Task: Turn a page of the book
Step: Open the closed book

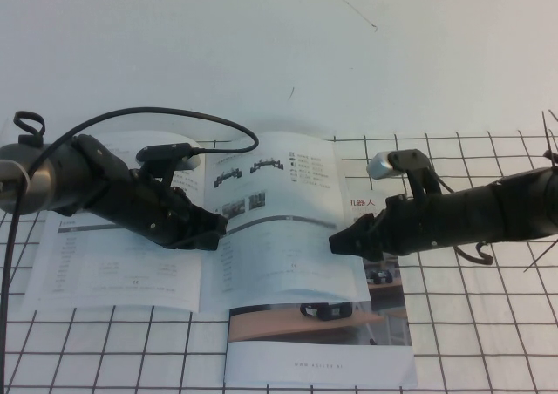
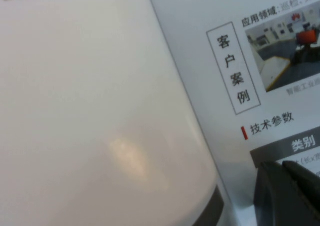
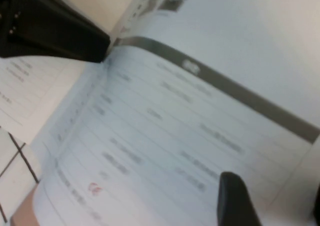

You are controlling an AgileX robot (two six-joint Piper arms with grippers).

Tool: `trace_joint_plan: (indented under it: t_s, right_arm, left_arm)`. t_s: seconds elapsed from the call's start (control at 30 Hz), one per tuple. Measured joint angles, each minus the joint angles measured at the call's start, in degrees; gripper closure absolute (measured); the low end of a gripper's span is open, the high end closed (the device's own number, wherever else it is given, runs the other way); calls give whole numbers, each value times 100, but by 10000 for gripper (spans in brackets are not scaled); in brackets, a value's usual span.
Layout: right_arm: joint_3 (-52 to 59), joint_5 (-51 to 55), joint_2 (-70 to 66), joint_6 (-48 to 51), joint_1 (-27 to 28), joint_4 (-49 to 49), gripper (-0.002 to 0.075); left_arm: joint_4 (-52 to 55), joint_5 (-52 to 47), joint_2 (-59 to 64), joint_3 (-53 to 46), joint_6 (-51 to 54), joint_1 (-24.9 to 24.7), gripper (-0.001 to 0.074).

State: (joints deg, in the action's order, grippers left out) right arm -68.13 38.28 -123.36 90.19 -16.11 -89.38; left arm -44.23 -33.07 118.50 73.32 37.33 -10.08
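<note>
Right tool (image 1: pixel 336 242) open beside the page (image 1: pixel 279 228); left tool (image 1: pixel 218 231) at the book (image 1: pixel 131 263) spine.

a white table (image 1: pixel 488 342) ruled with a black grid meets a plain pale wall (image 1: pixel 261 45).

We see a white table (image 1: pixel 174 45) from above, a plain wall beyond it and its top ruled with a grid of thin black lines. The book (image 1: pixel 113 272) lies open and flat on the grid, left of centre, its white pages printed with small vehicle photos, grey bars and tables. Just to its right and nearer to us lies a second booklet (image 1: pixel 318 350), wood-toned photo up, partly tucked under the book's right-hand page. A fine dark scratch marks the wall.
</note>
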Motion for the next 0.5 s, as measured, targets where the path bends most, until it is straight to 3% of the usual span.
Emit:
trace_joint_plan:
  t_s: [0.5]
  right_arm:
    - [-38, 608, -383, 341, 32, -843, 392]
  left_arm:
    - [2, 0, 0, 0, 0, 0, 738]
